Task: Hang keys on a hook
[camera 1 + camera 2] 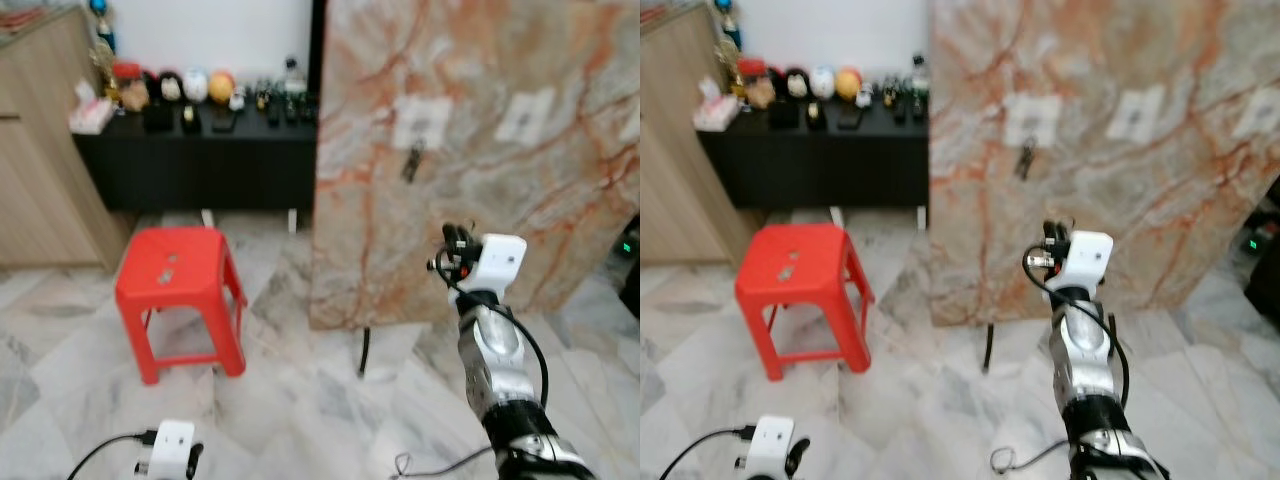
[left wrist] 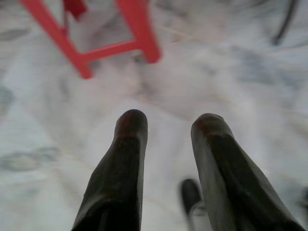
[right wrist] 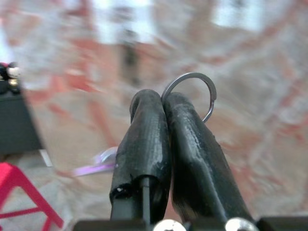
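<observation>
I can read no text, label, brand or number anywhere. The white patches [image 1: 421, 122] on the marble panel [image 1: 480, 200] are too blurred for me to make out any writing.

Thin bare metal key ring [image 3: 195, 91], smooth and grey with a faint sheen, pinched between the matt black, rubbery-looking fingers [image 3: 144, 139] of the right gripper [image 3: 162, 98]. Same dull black coating, slightly scuffed, on the left gripper [image 2: 169, 126]. Glossy white plastic housing [image 1: 498, 258] on a brushed silver metal forearm [image 1: 490, 365]. Polished marble-look slab [image 1: 480, 140], veined in rust and cream, smooth. Pale marble floor tiles [image 1: 300, 400], glossy. Red moulded plastic stool [image 1: 178, 290], slightly shiny. Matt black cabinet [image 1: 200, 165]; light wood-grain cupboard [image 1: 40, 150].
</observation>
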